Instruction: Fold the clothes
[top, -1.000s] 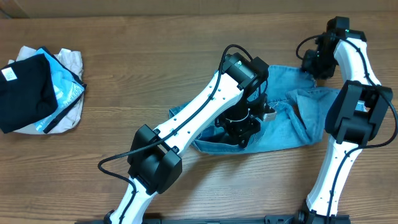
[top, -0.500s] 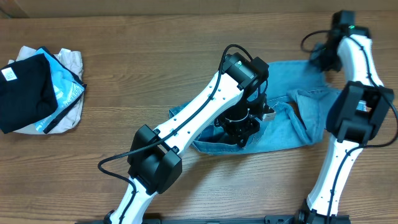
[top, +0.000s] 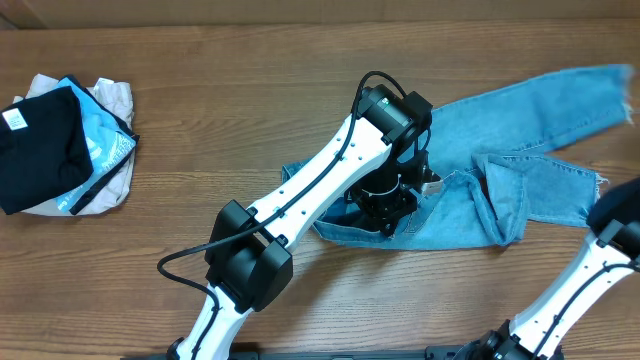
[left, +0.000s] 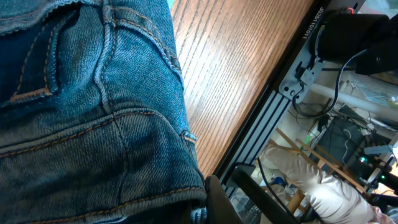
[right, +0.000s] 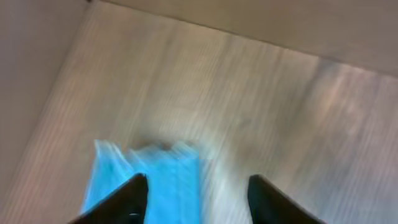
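- The faded light-blue denim jeans (top: 545, 105) lay right of centre on the brown wooden table (top: 230, 110), with one leg stretched toward the far right edge.
- The left gripper (top: 386, 203) sat on the waistband. I couldn't tell whether it was gripping.
- The right gripper (right: 199, 202) hung with its fingers (right: 132, 198) spread, holding nothing.

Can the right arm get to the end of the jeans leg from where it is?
Probably yes. The right gripper has its fingers spread open, and the frayed end of the jeans lies on the table just ahead, with nothing in between.

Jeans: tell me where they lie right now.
Overhead view: the jeans lie on the table, right of centre, waist beneath the left gripper, one leg stretched toward the far right edge.
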